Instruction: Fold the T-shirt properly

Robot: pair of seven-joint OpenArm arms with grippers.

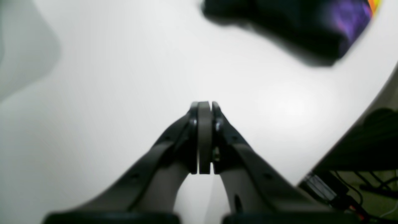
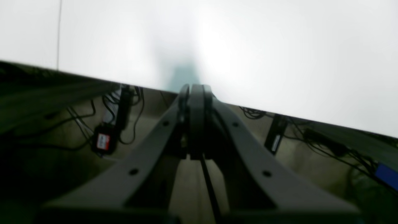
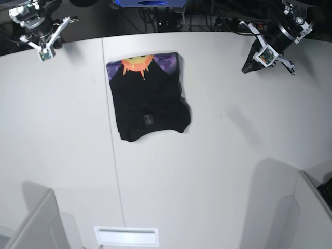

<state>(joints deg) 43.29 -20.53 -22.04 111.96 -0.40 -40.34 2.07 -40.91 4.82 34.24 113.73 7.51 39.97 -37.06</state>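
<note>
Two hands, left hand (image 1: pixel 204 107) and right hand (image 2: pixel 196 90), clenched empty; one seemingly folded T-shirt (image 3: pixel 150 98).

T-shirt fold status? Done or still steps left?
Looks done: the T-shirt lies on the table as a compact folded block, sun print at its far edge. Nothing in hand: left tool and right tool are shut, empty and away from the cloth. Only slightly uneven edges remain.

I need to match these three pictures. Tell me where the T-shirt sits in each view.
Base: the T-shirt lies folded left of centre on the white table, print at its far edge.
Left wrist: a blurred corner of it at the top right, purple print showing.
Right wrist: not in it.
Shared landmark: the white table, in all three views.
</note>
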